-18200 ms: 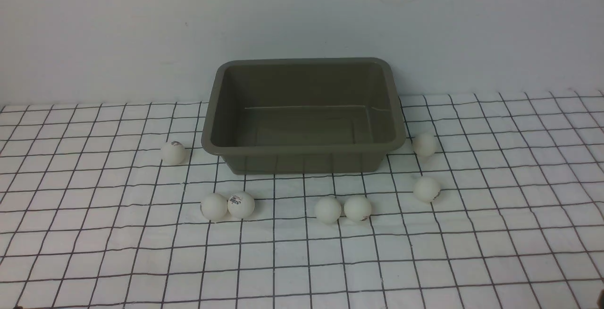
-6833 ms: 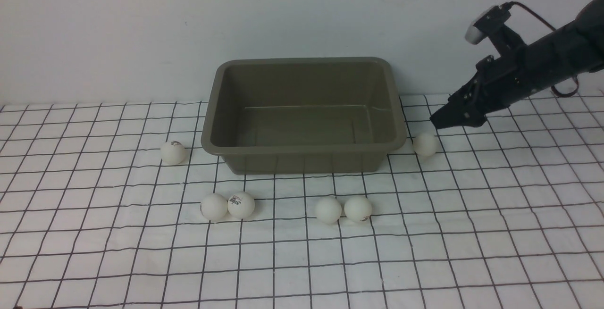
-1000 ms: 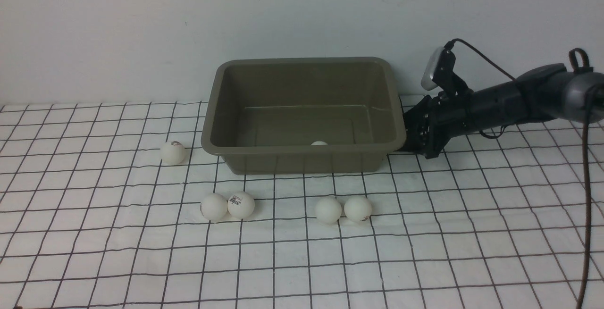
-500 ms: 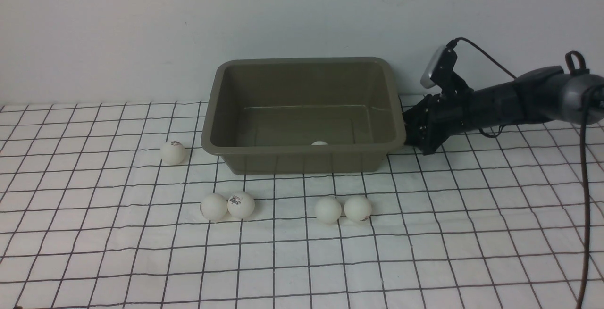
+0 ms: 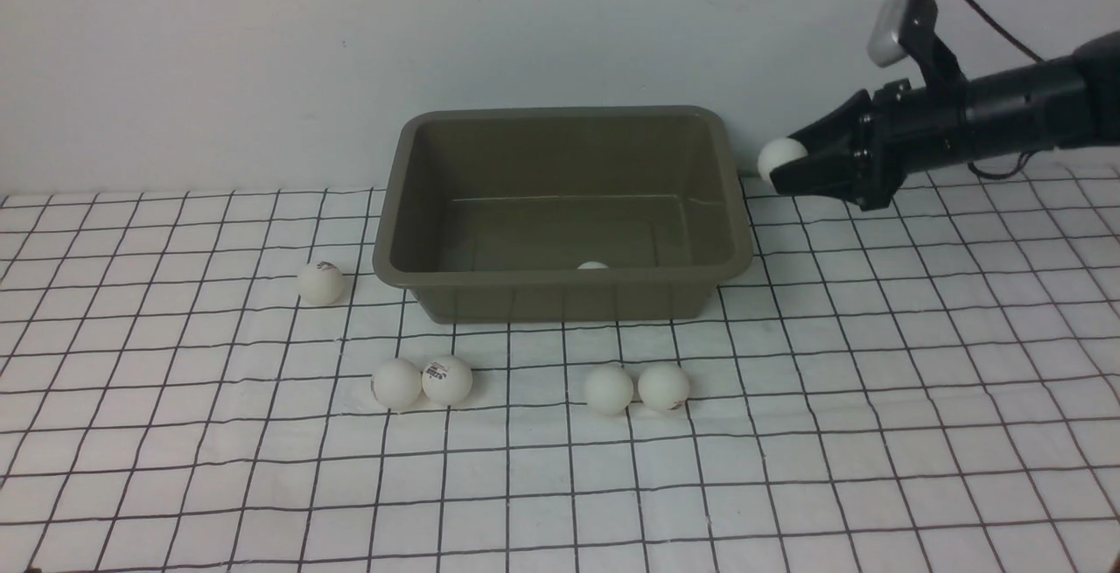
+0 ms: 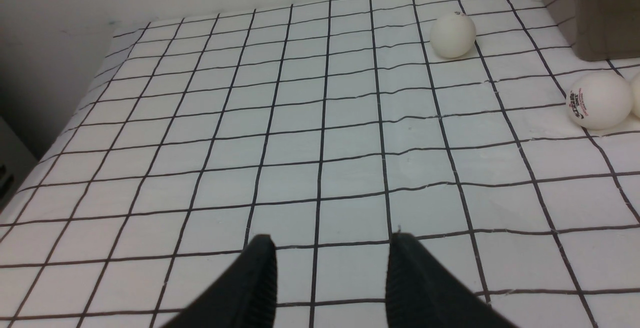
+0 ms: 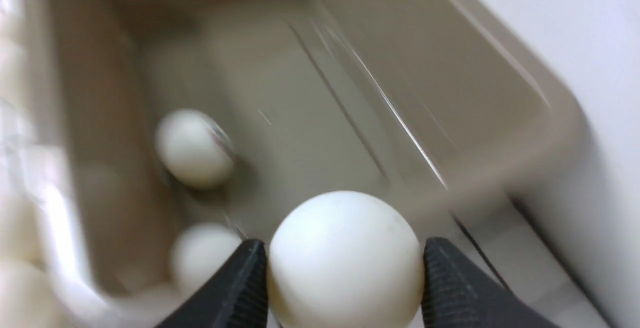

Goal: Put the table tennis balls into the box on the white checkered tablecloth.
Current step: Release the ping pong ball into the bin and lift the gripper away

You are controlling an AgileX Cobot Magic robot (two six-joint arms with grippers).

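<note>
The olive-grey box stands at the back middle of the white checkered tablecloth. Two white balls lie inside it, as the right wrist view shows. My right gripper is shut on another ball, held in the air just right of the box's right rim; the wrist view shows the ball between both fingers. Several balls lie on the cloth: one at the left, a pair, and a second pair. My left gripper is open and empty over bare cloth.
A plain wall runs behind the box. The left wrist view shows a ball, a logo ball and a corner of the box, with the cloth's left edge nearby. The right wrist view is blurred.
My right gripper has risen from the cloth beside the box's right wall, carrying the ball that lay there, and now holds it above rim height. The other balls have not moved.
</note>
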